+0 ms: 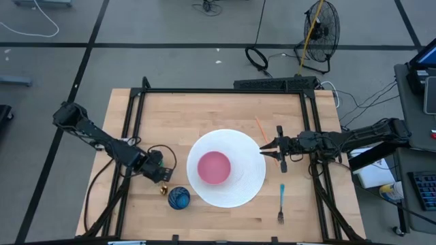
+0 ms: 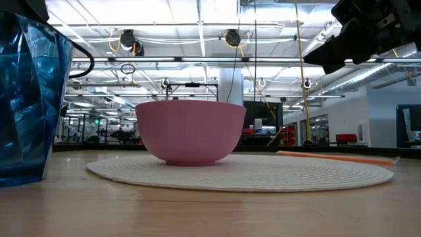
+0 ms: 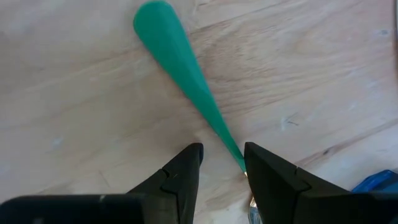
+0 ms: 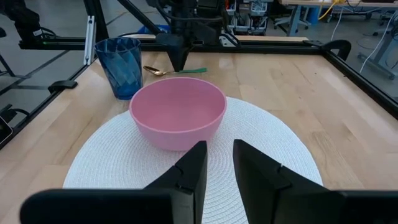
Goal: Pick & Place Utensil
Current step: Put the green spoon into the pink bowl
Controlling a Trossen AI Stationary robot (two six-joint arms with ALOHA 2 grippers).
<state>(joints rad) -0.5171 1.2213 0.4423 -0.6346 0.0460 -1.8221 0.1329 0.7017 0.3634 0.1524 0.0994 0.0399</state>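
Two arms reach over the wooden table [image 1: 204, 109] from opposite sides. The left gripper [image 1: 162, 178] is low over a spoon [image 4: 175, 71] with a green handle and a gold bowl, which lies flat on the wood just beside a blue cup [image 1: 180, 198], near the front-left edge of a round white placemat [image 1: 248, 180]. In the left wrist view its fingers [image 3: 186, 171] stand slightly apart with the green handle running between them; whether they touch it I cannot tell. The right gripper [image 1: 264, 148] hovers over the right edge of the placemat, its fingers a little apart and holding nothing. A pink bowl [image 1: 214, 167] sits upright in the middle of the placemat. A fork [image 1: 281, 203] with a blue handle lies on the table to the right of the placemat, near the front edge. An orange stick [image 1: 261, 127] lies on the wood just beyond the placemat's right rim.
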